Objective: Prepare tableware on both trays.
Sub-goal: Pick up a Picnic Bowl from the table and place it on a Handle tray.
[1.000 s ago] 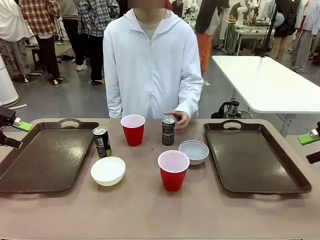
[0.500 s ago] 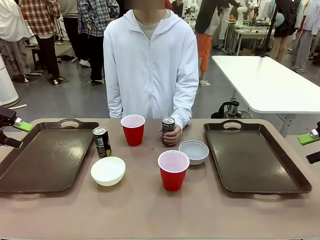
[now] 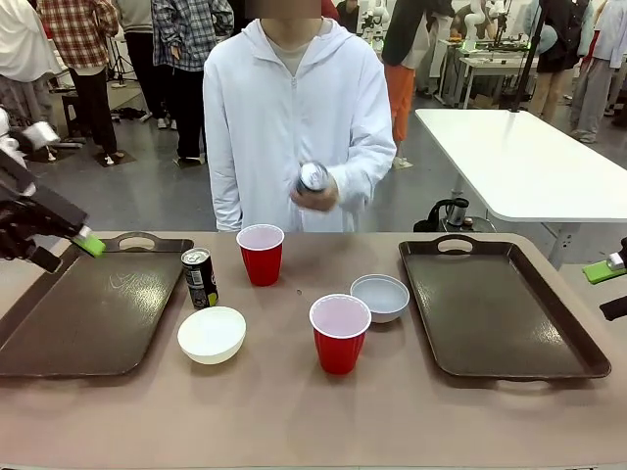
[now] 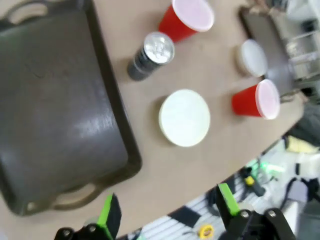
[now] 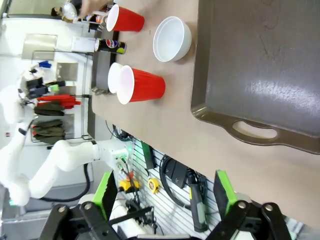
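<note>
Two dark brown trays lie on the table, the left tray [image 3: 93,308] and the right tray [image 3: 495,304]. Between them stand a red cup [image 3: 261,253], a nearer red cup [image 3: 339,333], a dark can [image 3: 199,277], a cream-white bowl [image 3: 212,334] and a grey-white bowl [image 3: 380,297]. The person's hand holds a second can [image 3: 313,178] at chest height. My left gripper [image 3: 67,252] hangs open above the left tray's far left corner. At the right table edge, beside the right tray, my right gripper [image 3: 609,290] is open. The left wrist view looks down on tray [image 4: 50,115], can [image 4: 150,55] and bowl [image 4: 184,117].
A person in a white hoodie stands at the far side of the table. The right wrist view shows the right tray [image 5: 265,65], the grey-white bowl [image 5: 172,38] and the nearer cup [image 5: 140,85]. A white table [image 3: 519,157] stands behind on the right.
The person's hand has lifted the middle can off the table up to chest height. My left gripper has risen and moved right, over the left tray's corner. The right gripper has not moved.
</note>
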Controlling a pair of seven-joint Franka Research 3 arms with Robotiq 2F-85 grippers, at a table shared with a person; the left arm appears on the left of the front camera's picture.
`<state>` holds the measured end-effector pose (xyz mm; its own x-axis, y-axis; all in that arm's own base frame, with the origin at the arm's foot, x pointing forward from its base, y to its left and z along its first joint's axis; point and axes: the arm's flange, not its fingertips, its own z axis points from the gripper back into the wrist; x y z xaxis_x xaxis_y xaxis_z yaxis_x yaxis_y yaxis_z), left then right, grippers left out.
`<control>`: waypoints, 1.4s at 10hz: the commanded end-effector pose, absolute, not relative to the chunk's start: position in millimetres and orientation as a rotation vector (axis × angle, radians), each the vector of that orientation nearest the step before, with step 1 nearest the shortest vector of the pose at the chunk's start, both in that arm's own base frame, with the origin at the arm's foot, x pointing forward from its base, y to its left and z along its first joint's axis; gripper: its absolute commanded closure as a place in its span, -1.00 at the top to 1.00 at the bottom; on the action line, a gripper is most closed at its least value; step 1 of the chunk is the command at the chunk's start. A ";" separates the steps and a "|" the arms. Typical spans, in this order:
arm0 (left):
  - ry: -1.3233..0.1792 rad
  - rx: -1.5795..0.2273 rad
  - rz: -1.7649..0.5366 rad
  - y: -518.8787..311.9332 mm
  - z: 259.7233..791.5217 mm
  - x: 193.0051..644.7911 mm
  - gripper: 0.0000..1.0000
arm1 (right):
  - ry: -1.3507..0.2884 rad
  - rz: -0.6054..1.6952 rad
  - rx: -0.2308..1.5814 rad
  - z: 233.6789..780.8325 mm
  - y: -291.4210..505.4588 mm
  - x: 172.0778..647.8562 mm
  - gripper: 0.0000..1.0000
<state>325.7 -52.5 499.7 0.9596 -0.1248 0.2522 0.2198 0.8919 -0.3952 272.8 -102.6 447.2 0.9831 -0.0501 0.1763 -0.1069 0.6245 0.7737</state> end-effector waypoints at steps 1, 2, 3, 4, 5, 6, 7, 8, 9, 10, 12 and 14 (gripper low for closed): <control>-0.156 -0.219 -0.185 -106.4 477.0 324.4 1.00 | -0.192 0.031 0.916 448.5 -102.4 273.7 1.00; -0.140 -0.136 -0.218 -129.8 467.3 329.3 1.00 | -0.192 0.031 0.916 448.5 -102.4 273.7 1.00; -0.141 -0.070 -0.218 -150.3 458.0 336.9 1.00 | -0.192 0.031 0.916 448.5 -102.4 273.7 1.00; -0.134 -0.042 -0.209 -167.2 447.4 347.0 1.00 | -0.192 0.031 0.916 448.5 -102.4 273.7 1.00; -0.133 -0.038 -0.204 -178.0 438.8 358.6 1.00 | -0.192 0.031 0.916 448.5 -102.4 273.7 1.00; -0.142 -0.020 -0.206 -185.0 429.8 369.4 1.00 | -0.192 0.031 0.916 448.5 -102.4 273.7 1.00; -0.137 -0.013 -0.199 -189.8 419.2 379.8 1.00 | -0.192 0.031 0.916 448.5 -102.4 273.7 1.00; -0.134 -0.017 -0.211 -195.4 409.0 389.5 1.00 | -0.192 0.031 0.916 448.5 -102.4 273.7 1.00; -0.127 -0.032 -0.220 -200.0 402.0 398.9 1.00 | -0.192 0.031 0.916 448.5 -102.4 273.7 1.00; -0.112 -0.045 -0.213 -201.9 394.1 406.3 1.00 | -0.192 0.031 0.916 448.5 -102.4 273.7 1.00; -0.090 -0.059 -0.210 -205.3 379.9 412.9 1.00 | -0.192 0.031 0.916 448.5 -102.4 273.7 1.00; -0.092 -0.032 -0.214 -207.8 365.4 421.0 1.00 | -0.192 0.031 0.916 448.5 -102.4 273.7 1.00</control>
